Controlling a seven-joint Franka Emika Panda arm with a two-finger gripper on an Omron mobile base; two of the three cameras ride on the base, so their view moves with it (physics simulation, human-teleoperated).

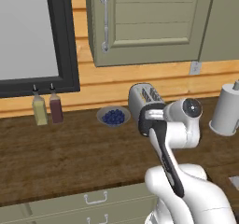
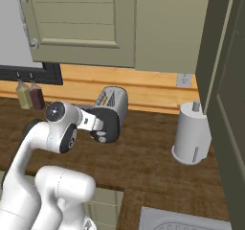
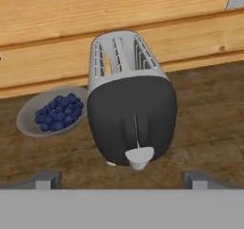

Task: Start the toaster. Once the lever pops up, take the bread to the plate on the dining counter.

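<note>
The silver toaster (image 3: 128,104) stands on the wood worktop against the wall, its black end panel facing my hand; it is also seen as the toaster (image 1: 142,97) and the toaster (image 2: 112,104). The pale lever (image 3: 139,154) sits at the bottom of its vertical slot. A tan sliver that looks like the bread (image 3: 106,66) shows in the left slot. My gripper (image 3: 121,180) is open just in front of the end panel, its fingertips (image 3: 45,179) wide apart on either side of the lever and touching nothing. The plate and the dining counter are out of view.
A grey bowl of blueberries (image 3: 50,112) sits close to the toaster's left side. Two bottles (image 1: 46,108) stand further left by the wall. A paper towel roll (image 2: 191,133) stands to the right, near a tall cabinet (image 2: 225,104). A sink edge (image 2: 191,222) lies low right.
</note>
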